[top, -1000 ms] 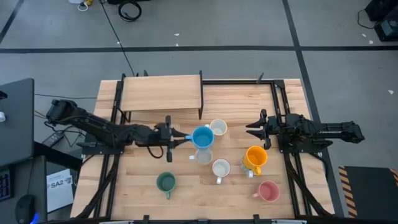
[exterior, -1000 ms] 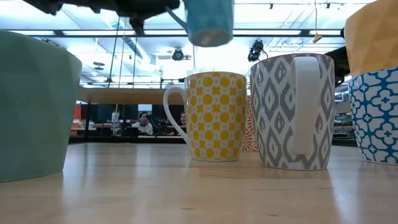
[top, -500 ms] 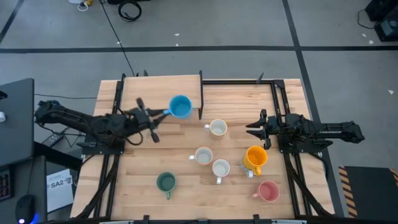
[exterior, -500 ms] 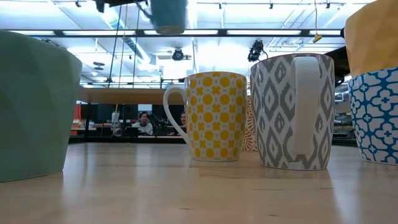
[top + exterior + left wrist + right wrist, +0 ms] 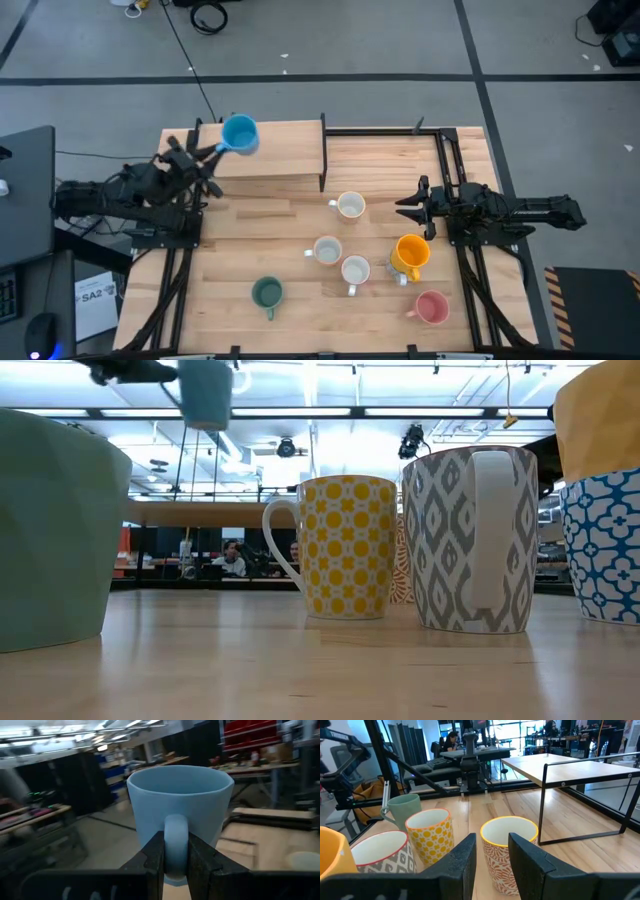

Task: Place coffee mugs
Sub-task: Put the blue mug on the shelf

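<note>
High view: left tool [image 5: 210, 152] grips blue mug [image 5: 240, 132].

The whole light wooden slatted table [image 5: 300, 290] is seen from straight overhead. The same tabletop is viewed level from its surface, close in front of the yellow-patterned white ceramic mug [image 5: 345, 545], which is also caught, farther off, by the right wrist camera [image 5: 430, 840].

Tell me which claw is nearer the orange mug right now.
Right. The right claw sits just beyond the orange mug; the left claw, holding the blue mug, is across the table over the shelf.
</note>
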